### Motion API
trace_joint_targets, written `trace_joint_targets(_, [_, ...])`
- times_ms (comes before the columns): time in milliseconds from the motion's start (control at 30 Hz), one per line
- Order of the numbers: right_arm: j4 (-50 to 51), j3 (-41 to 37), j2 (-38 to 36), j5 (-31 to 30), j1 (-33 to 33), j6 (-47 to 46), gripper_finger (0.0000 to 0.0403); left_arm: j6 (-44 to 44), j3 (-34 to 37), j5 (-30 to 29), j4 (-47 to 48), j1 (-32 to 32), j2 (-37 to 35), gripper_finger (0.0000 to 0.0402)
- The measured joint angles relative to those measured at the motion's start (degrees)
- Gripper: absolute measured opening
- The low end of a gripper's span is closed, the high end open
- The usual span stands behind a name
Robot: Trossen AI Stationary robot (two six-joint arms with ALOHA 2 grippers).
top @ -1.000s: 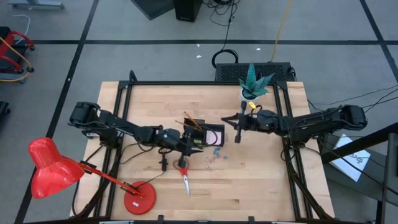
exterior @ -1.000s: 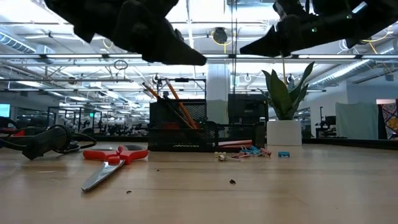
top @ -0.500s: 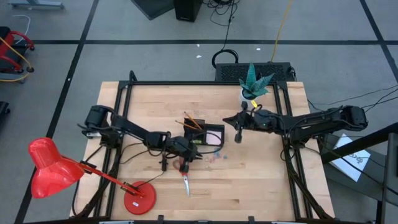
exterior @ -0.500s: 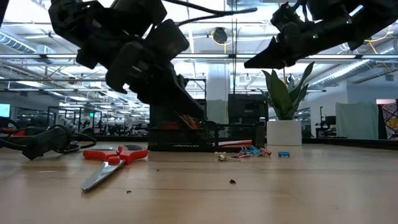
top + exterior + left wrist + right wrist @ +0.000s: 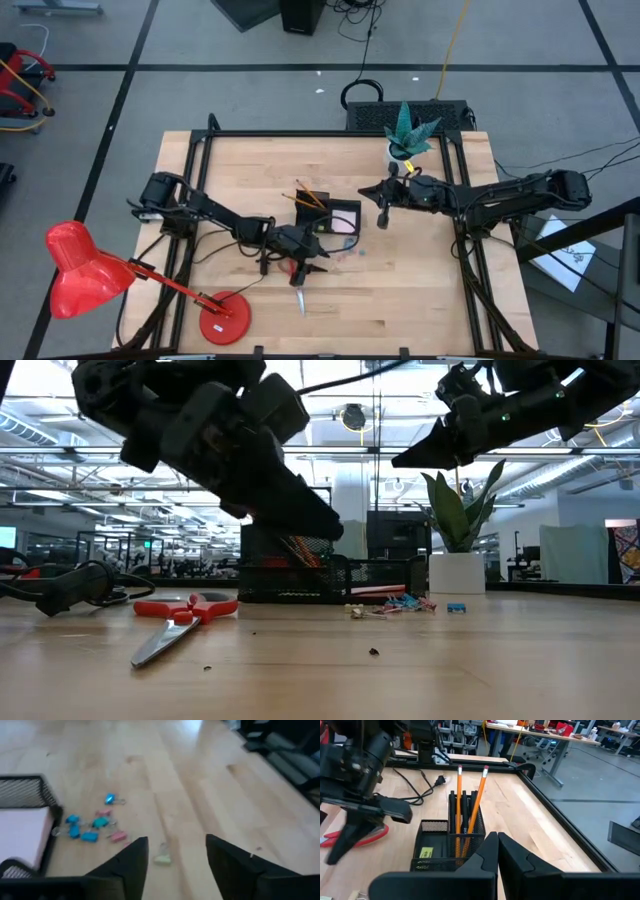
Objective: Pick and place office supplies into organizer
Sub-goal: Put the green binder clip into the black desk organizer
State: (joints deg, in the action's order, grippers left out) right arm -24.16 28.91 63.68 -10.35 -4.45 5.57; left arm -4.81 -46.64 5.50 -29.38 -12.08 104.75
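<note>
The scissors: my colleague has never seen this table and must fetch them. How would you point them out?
Start at the black organizer in the middle of the wooden table. On its near left side, toward the red desk lamp, the scissors lie flat on the wood. Nothing else nearby has red handles and a long silver blade; the clips beside them are tiny.

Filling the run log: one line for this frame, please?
left end effector: open, above scissors | right end effector: shut, waiting near organizer | clips: loose on table
</note>
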Motion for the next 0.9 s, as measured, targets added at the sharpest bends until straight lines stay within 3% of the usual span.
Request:
trace_joint_targets(233, [0.0, 0.0, 0.0, 0.1, 0.1, -0.6, 0.0000, 0.8, -8.1, -4.0, 12.5, 0.2, 1.0, 0.0227])
trace_joint_targets(500, [0.5, 0.0, 0.0, 0.1, 0.1, -0.3, 0.0000, 2.7, -9.0, 2.2, 16.3, 0.2, 1.6, 0.0228])
trace_joint_targets(900, [0.8, 0.0, 0.0, 0.1, 0.1, -0.2, 0.0000, 6.6, -15.4, 7.7, 17.9, 2.2, 9.1, 0.0228])
